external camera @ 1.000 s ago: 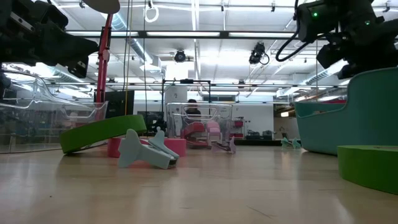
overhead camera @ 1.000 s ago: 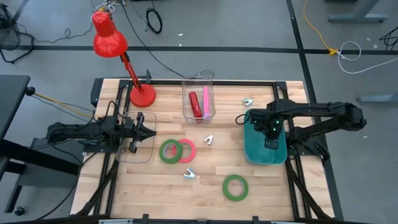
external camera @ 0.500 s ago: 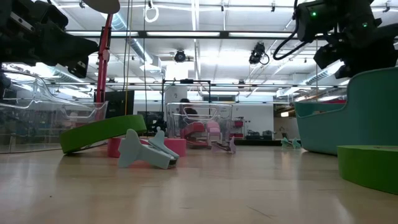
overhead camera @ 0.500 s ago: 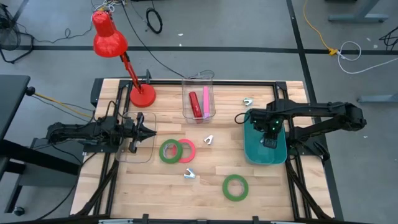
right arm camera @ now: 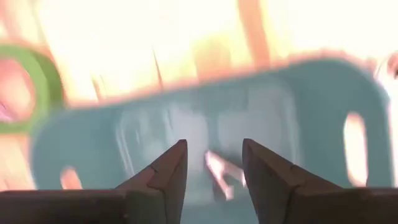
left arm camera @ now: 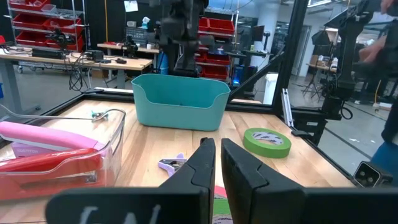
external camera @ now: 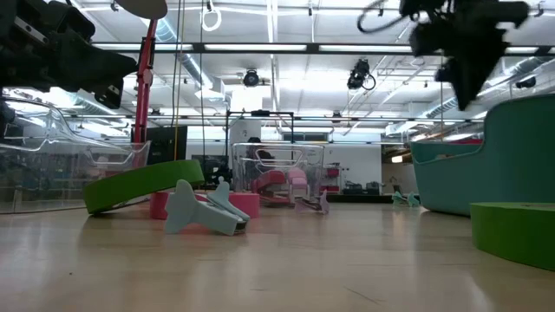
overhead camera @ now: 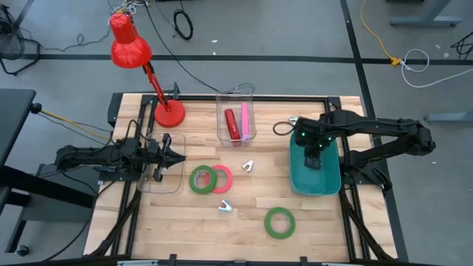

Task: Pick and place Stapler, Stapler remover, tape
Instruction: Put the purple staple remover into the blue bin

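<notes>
My right gripper (overhead camera: 313, 158) hangs open over the teal bin (overhead camera: 316, 182), fingers pointing down and holding nothing. In the right wrist view a pale staple remover (right arm camera: 219, 173) lies on the bin's floor below the gap between the fingers. A red stapler (overhead camera: 230, 123) and a pink one (overhead camera: 244, 123) lie in a clear tray. More staple removers (overhead camera: 247, 166) (overhead camera: 225, 207) (overhead camera: 294, 120) lie on the table. A green tape ring (overhead camera: 201, 179) leans on a pink-red ring (overhead camera: 221, 178); another green ring (overhead camera: 280, 222) lies flat. My left gripper (overhead camera: 177, 157) waits shut at the left.
A red desk lamp stands on its base (overhead camera: 168, 113) at the far left. A clear empty container (overhead camera: 162, 176) sits under my left gripper. Bare wood lies between the tape rings and the bin. A black frame (overhead camera: 347, 185) edges the table.
My right gripper has risen out of the teal bin and shifted a little toward the table's far edge, tipping to point more steeply down. Nothing comes up with it. The tape rings, staple removers and staplers have stayed put.
</notes>
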`<state>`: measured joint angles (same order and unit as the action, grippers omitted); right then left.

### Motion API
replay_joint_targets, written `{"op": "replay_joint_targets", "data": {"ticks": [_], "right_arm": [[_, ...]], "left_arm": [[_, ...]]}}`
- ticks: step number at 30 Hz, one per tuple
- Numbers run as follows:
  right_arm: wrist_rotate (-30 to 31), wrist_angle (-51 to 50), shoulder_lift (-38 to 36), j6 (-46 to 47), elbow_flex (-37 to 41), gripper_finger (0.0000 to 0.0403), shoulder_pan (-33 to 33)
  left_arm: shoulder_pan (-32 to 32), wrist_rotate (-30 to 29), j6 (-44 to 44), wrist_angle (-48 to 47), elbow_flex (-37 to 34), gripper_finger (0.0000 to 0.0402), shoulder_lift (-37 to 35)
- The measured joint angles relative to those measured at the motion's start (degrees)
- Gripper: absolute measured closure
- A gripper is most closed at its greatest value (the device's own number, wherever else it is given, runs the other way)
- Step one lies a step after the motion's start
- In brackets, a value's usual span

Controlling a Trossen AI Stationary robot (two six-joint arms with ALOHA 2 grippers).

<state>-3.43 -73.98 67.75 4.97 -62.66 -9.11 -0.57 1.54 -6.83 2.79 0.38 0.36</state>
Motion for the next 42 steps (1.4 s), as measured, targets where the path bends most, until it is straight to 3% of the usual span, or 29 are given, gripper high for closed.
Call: {"op": "replay_joint_targets", "data": {"ticks": [7, 17, 28, 42], "right_arm": [[-0.8, 14.5, 0.0, -4.4, -3.8, 0.0248, 0.0], [-9.2, 24.5, 3.2, -6.8, -4.1, 0.0248, 2.4], [-1.6, 28.6, 4.4, -6.2, -4.1, 0.0248, 6.1], [-1.5, 32.3, 4.4, -5.3, -4.1, 0.0248, 8.2]], "left_arm": [[0.0, 0.0, 0.0, 0.0, 0.0, 0.0371, 0.0], [0.0, 0.0, 0.0, 0.0, 0.0, 0.0371, 0.0], [0.0, 0.0, 0.0, 0.0, 0.0, 0.0371, 0.0], [0.0, 0.0, 0.0, 0.0, 0.0, 0.0371, 0.0]]}}
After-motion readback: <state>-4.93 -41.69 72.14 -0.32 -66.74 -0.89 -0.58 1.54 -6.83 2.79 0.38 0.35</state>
